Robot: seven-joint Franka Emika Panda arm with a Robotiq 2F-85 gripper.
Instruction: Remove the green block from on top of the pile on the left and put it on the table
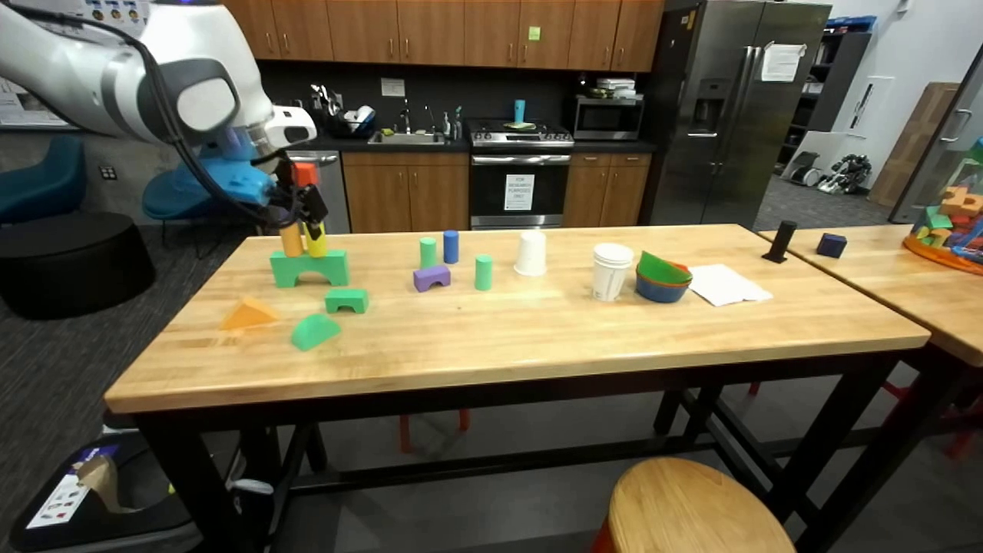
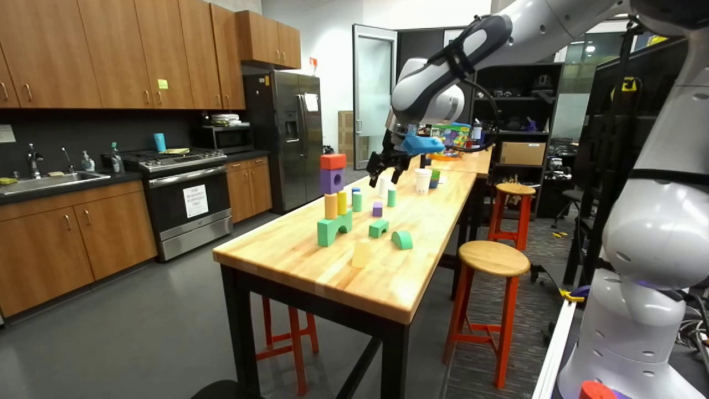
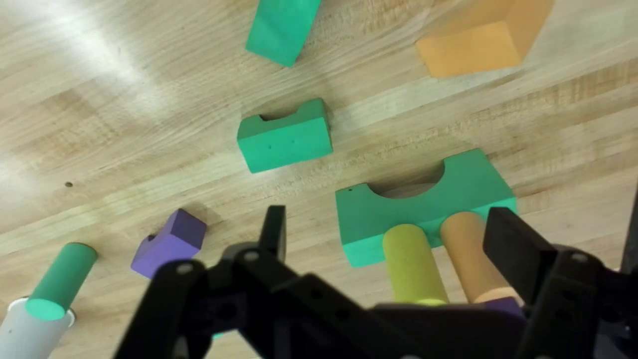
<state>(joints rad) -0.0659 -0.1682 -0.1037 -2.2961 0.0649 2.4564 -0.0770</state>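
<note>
The pile stands on a green arch [image 1: 309, 268] on the table [image 2: 310, 266]. An orange cylinder [image 2: 330, 206] and a yellow cylinder [image 2: 342, 203] stand on the arch. A purple block with a hole [image 2: 332, 180] lies above them, with a red block [image 2: 333, 161] on top. No green block shows on top of the pile. A small green bridge block [image 1: 347, 299] lies on the table near the pile; it also shows in the wrist view [image 3: 286, 142]. My gripper [image 3: 388, 214] is open and empty, above the table close to the pile; it also shows in an exterior view [image 2: 383, 180].
A green half-round [image 1: 315, 332] and an orange wedge [image 1: 249, 313] lie near the table's front. Green cylinders [image 1: 483, 272], a blue cylinder [image 1: 451, 246] and a purple bridge [image 1: 431, 278] stand mid-table. Beyond are white cups [image 1: 610, 273], bowls [image 1: 662, 289] and paper [image 1: 726, 284].
</note>
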